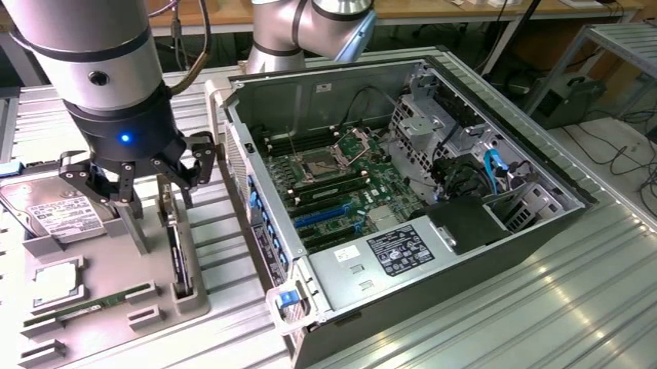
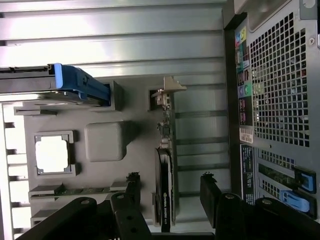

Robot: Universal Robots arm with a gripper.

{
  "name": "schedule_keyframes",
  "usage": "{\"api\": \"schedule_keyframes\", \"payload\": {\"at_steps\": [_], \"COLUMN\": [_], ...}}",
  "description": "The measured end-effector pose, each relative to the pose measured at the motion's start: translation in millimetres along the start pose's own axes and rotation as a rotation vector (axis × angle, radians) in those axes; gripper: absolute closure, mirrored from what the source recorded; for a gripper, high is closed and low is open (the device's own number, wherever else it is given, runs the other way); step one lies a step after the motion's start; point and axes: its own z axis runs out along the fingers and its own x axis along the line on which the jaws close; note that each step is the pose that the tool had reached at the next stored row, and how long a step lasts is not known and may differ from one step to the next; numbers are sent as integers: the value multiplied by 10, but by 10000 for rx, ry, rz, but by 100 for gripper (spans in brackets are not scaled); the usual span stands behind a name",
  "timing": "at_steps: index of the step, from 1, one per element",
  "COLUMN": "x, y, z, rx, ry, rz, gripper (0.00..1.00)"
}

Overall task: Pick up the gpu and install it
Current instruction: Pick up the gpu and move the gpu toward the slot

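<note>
The gpu point(image 1: 177, 260) is a thin black card standing on edge in a slot of the grey holder tray point(image 1: 103, 254) at the exterior view's left. In the wrist view the gpu point(image 2: 164, 192) runs lengthwise, with its silvery bracket point(image 2: 167, 91) at the far end. My gripper point(image 1: 154, 201) hangs just above the card and is open. In the wrist view the gripper point(image 2: 170, 189) straddles the card, with one black finger point(image 2: 132, 186) on each side and a gap to each. The fingers do not touch the card.
The open computer case point(image 1: 575, 184) lies at the exterior view's right, its motherboard point(image 1: 349, 181) and blue slots point(image 1: 320, 215) exposed. The tray also carries a hard drive point(image 1: 54, 211), a processor point(image 1: 57, 280) and a green memory stick point(image 1: 92, 304). The case's perforated back point(image 2: 280, 75) stands close beside the tray.
</note>
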Motion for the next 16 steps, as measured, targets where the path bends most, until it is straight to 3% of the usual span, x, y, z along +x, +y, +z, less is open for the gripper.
{"api": "schedule_keyframes", "payload": {"at_steps": [8,10,16], "x": [0,-2,-4], "y": [-60,-120,-229], "z": [142,209,316], "rx": [0,3,3], "ry": [20,55,58], "rz": [-2,-1,0], "gripper": [40,40,40]}}
